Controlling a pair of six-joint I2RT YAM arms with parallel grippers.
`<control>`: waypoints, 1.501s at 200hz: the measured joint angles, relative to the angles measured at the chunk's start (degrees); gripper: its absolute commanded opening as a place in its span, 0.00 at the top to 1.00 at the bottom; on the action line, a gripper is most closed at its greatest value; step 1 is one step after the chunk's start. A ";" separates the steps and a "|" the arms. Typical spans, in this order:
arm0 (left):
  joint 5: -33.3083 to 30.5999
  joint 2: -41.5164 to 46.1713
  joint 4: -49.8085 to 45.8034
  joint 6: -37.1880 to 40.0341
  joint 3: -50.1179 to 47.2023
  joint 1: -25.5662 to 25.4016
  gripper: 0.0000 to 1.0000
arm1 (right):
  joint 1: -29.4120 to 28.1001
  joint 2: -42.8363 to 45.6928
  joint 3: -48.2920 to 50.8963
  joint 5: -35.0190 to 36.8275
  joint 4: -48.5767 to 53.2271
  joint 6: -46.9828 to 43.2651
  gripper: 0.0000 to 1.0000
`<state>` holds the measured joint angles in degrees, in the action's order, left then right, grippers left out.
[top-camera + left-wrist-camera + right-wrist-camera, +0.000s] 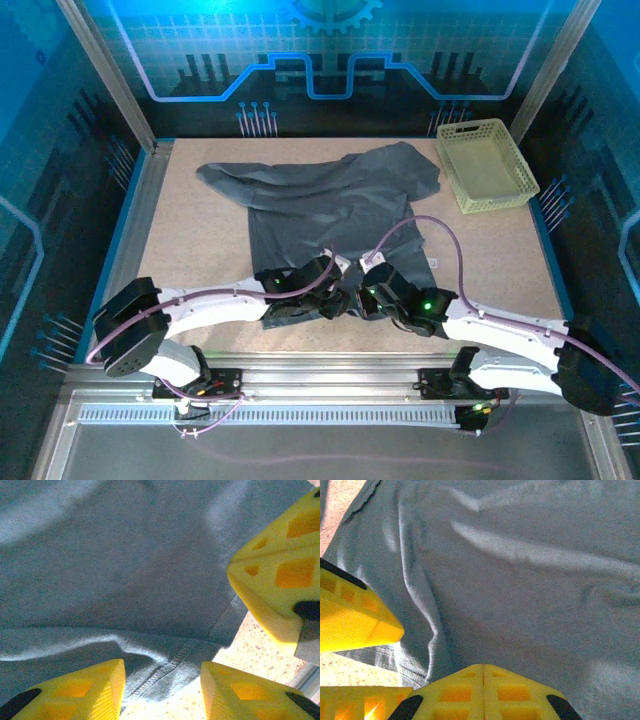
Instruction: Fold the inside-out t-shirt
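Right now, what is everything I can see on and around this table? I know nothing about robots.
t-shirt: one, dark slate grey, spread out and rumpled across the middle of the table.
basket: one, pale yellow-green, far right corner, beside the t-shirt's sleeve.
table: one, speckled beige, under everything.
cables: two, purple, one running along each arm.
arms: two, white and black, reaching in from the near edge to meet at the t-shirt's near hem.
left gripper: one, yellow fingers, open, over the hem.
right gripper: one, yellow fingers, shut, tips well above the cloth.
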<state>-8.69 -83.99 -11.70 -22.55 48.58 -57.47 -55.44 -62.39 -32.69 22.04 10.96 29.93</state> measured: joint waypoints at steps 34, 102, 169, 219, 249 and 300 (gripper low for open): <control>-0.35 0.50 0.42 0.20 -0.94 0.00 0.50 | 0.39 2.03 1.60 -2.14 0.55 0.31 0.76; -1.99 5.16 0.42 -0.09 -6.43 1.27 0.41 | -1.09 4.94 8.72 -9.79 0.33 0.94 0.61; -1.97 6.62 1.11 -1.16 -7.56 2.32 0.37 | -1.18 -3.56 7.78 -11.61 -1.77 0.61 0.64; -1.14 7.02 1.44 -1.44 -8.28 2.58 0.31 | -1.18 -6.51 5.84 -10.49 -2.99 -0.52 0.86; 0.44 7.02 1.84 -1.25 -8.28 2.58 0.26 | -1.18 -6.93 5.01 -8.57 -3.08 -1.64 0.96; 2.16 6.69 3.69 -0.04 -8.31 2.43 0.13 | -1.11 -3.02 4.72 -7.48 -2.56 -2.47 1.00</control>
<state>-6.52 -77.30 -8.01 -22.59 40.27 -55.05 -56.55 -65.41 -27.97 14.57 8.40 27.46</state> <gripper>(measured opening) 0.825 0.065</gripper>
